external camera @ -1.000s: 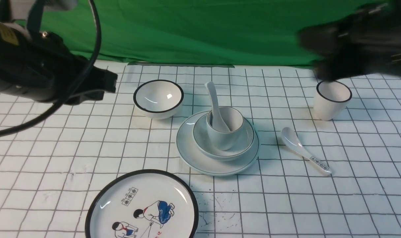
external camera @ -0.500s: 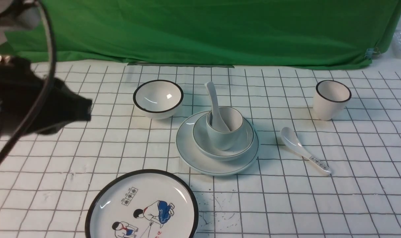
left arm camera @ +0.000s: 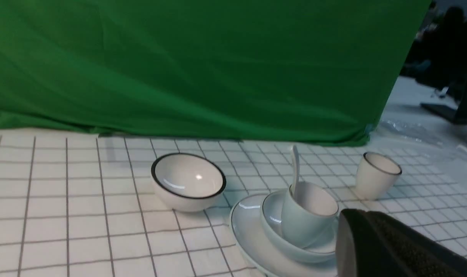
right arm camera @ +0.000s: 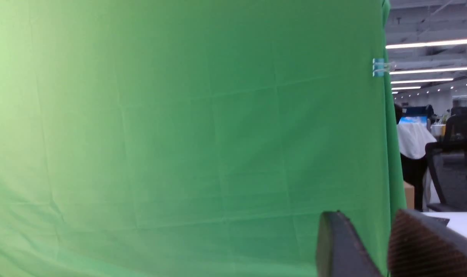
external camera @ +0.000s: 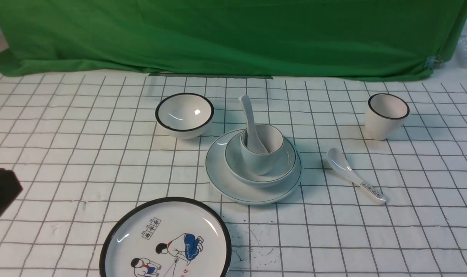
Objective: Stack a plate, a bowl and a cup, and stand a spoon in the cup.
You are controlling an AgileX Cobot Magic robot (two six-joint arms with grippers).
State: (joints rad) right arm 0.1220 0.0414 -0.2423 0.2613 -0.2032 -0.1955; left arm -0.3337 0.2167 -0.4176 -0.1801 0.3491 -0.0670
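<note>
Your arms have withdrawn | left gripper pressed together, right gripper parted, empty | spoon in cup: task looks finished

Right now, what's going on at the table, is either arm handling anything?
Neither arm is handling anything. The stack stands complete mid-table: the bowl sits on the plate, the cup in the bowl, and the spoon stands in the cup. The left gripper is shut and empty, low at the left side. The right gripper is out of the front view; its own camera shows its fingers apart, empty, facing the green backdrop.
</note>
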